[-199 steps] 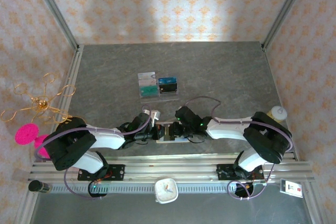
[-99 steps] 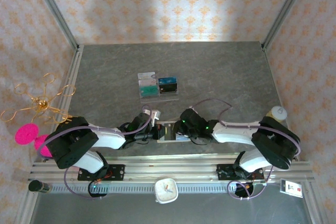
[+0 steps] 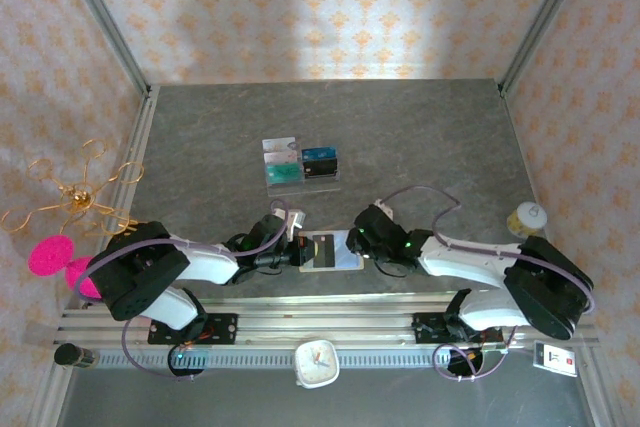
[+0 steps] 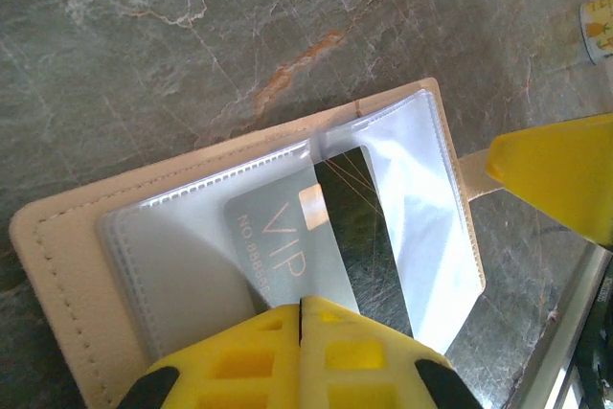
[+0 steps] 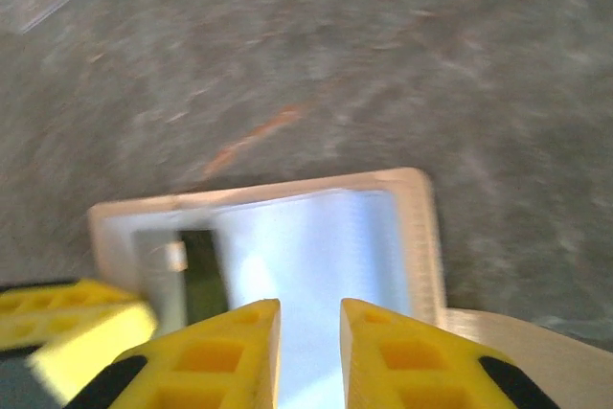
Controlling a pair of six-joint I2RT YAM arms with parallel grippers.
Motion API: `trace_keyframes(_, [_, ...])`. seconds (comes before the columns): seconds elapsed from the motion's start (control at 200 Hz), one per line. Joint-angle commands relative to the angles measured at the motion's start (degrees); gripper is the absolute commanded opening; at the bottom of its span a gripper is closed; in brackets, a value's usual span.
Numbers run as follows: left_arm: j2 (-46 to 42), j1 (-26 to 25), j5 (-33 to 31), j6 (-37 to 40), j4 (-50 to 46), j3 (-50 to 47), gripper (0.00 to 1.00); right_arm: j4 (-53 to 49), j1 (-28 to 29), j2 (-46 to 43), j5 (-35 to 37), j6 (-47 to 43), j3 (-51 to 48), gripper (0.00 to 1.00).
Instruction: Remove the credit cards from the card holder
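- The card holder (image 4: 67, 246) lies open and flat on the stone-grey table (image 3: 420, 137), close to its near edge, between the two arms.
- Its clear sleeves (image 4: 421, 208) hold a pale grey VIP card (image 4: 278, 246) with a dark strip alongside it.
- That card looks light, thin, stiff and slick. I'd pinch it by whichever edge clears the sleeve mouth and slide it out flat.
- The sleeves look floppy, so the holder will likely lift with the card unless it is pinned.
- The left gripper (image 4: 301, 311) is closed tight at the holder's edge, over the sleeves.
- The right gripper (image 5: 310, 318) hovers over the sleeves with only a thin gap between its jaws. I cannot tell whether it pinches anything.
- The snap tab (image 5: 522, 337) sticks out beside it.
- Farther back, well apart, a clear acrylic tray (image 3: 322, 178) already holds several cards, among them a teal card (image 3: 283, 173).
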Motion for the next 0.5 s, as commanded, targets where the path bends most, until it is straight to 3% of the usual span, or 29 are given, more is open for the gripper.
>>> trace_keyframes(0.0, [2.0, 0.4, 0.2, 1.1, -4.2, -1.7, 0.0, 3.5, 0.0, 0.2, -7.7, -7.4, 3.7, 0.22])
trace_keyframes(0.2, [2.2, 0.4, 0.2, 1.1, -3.9, -1.7, 0.0, 5.8, -0.1, 7.8, -12.5, -9.4, 7.0, 0.22])
trace_keyframes(0.496, [2.5, 0.4, 0.5, 1.4, -4.1, -1.9, 0.0, 2.5, -1.4, 16.0, -3.7, -7.1, 9.1, 0.23])
